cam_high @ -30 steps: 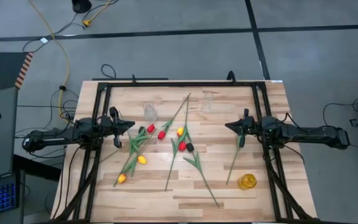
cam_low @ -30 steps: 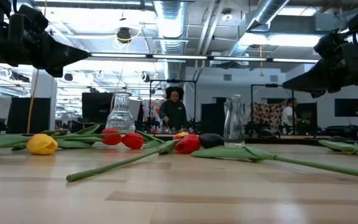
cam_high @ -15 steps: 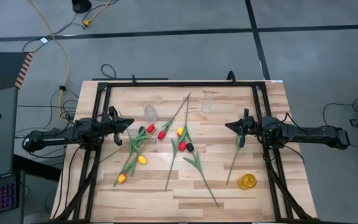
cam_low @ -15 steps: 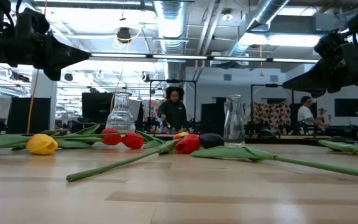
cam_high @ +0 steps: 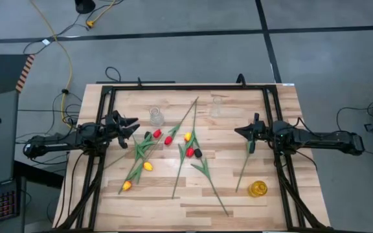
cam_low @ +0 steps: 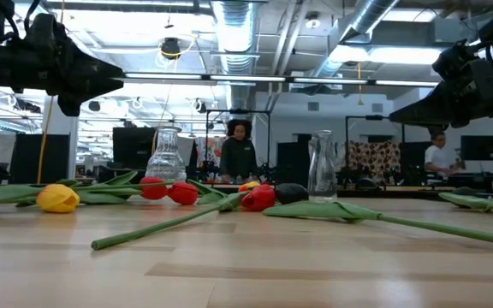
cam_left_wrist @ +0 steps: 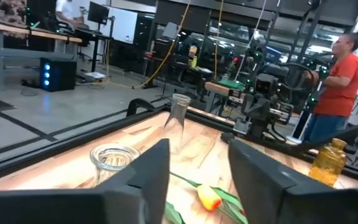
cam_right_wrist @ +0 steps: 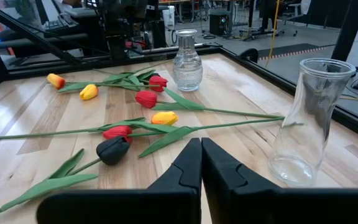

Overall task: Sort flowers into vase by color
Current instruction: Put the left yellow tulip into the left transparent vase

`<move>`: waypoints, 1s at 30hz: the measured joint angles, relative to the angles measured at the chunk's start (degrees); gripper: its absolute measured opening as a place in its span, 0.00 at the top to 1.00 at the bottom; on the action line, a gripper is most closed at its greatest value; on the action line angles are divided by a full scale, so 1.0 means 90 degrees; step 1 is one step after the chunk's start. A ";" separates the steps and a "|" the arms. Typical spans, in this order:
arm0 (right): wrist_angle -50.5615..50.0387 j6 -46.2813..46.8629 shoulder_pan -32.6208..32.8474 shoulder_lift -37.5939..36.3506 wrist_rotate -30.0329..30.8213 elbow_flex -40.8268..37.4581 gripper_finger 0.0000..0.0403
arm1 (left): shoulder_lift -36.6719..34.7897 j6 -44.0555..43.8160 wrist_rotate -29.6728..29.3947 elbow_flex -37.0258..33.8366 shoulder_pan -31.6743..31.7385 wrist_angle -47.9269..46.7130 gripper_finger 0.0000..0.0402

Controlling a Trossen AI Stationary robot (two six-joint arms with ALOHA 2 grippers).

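Nothing sorted: all flowers point(cam_high: 173, 152) lie mid-table, vases point(cam_high: 155, 116) empty. Left gripper point(cam_high: 129, 124) spread, holding nothing, frame left; right gripper point(cam_high: 239, 132) clenched empty, frame right.

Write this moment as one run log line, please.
left gripper: fingers open, empty, above table | right gripper: fingers shut, empty, waiting | flowers: all lying on table | vases: empty

Flowers point(cam_high: 173, 152) strewn flat mid-table: yellow, red, black.
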 joint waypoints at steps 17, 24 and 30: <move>0.0124 0.0002 0.0002 0.0001 0.0017 0.0001 0.91 | 0.0605 0.0179 -0.0245 0.0748 0.0000 -0.0200 0.40; 0.0138 0.0002 0.0000 0.0000 0.0017 0.0002 0.91 | 0.1572 0.0308 -0.0115 0.1795 0.0000 -0.1527 0.40; 0.0147 0.0001 0.0000 0.0000 0.0017 0.0002 0.91 | 0.2544 0.0324 0.0161 0.3188 -0.0002 -0.3640 0.40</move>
